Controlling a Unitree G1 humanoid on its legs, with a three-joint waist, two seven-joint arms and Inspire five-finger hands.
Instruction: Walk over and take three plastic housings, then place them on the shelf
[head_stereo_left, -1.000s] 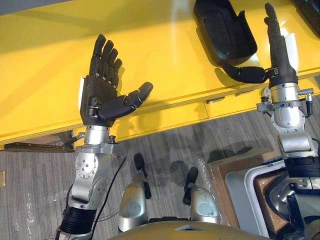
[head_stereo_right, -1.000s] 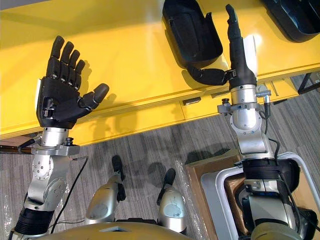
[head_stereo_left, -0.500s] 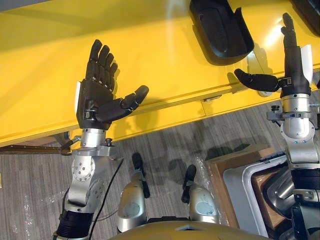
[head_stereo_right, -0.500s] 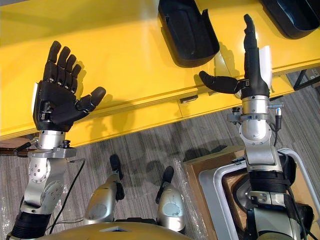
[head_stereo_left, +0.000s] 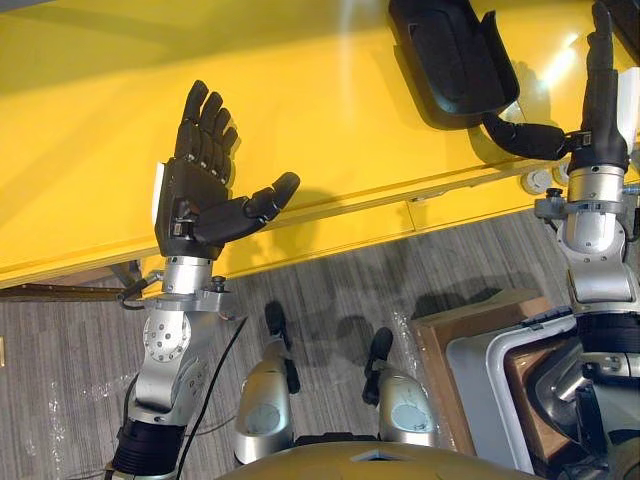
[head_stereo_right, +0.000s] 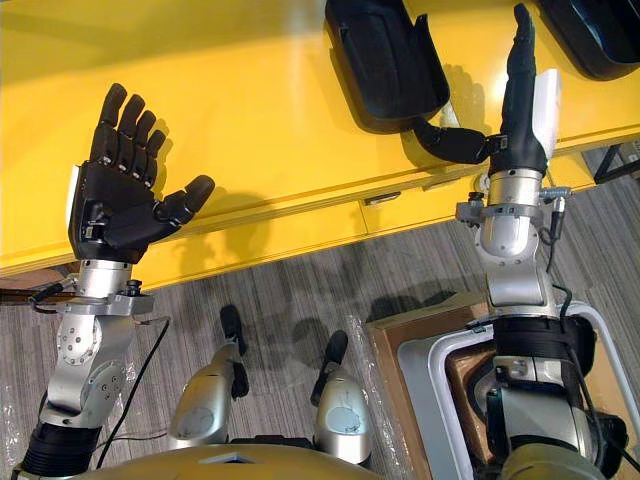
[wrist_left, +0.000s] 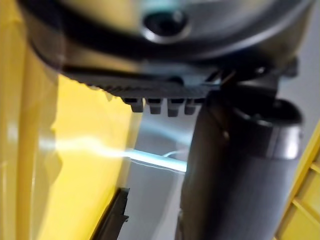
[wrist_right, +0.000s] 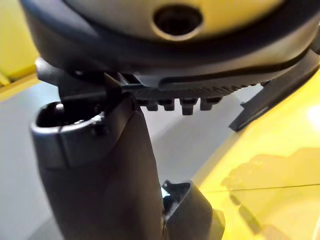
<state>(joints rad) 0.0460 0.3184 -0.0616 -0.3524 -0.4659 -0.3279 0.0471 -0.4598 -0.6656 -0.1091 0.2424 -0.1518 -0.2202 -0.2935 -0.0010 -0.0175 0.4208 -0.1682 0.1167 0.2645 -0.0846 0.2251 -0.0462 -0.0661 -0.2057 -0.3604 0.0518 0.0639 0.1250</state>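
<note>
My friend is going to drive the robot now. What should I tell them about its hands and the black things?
Left hand: open and holding nothing, raised over the near edge of the yellow table.
Right hand: open, fingers straight, right beside a black housing. Its thumb reaches to the housing's near corner, but I cannot tell if it touches.
Things: that black housing lies on the yellow table, and a second housing lies further to the right.
Done: the robot stands at the table.
Left: grasp the first housing, take three in all, then place them on the shelf.
</note>
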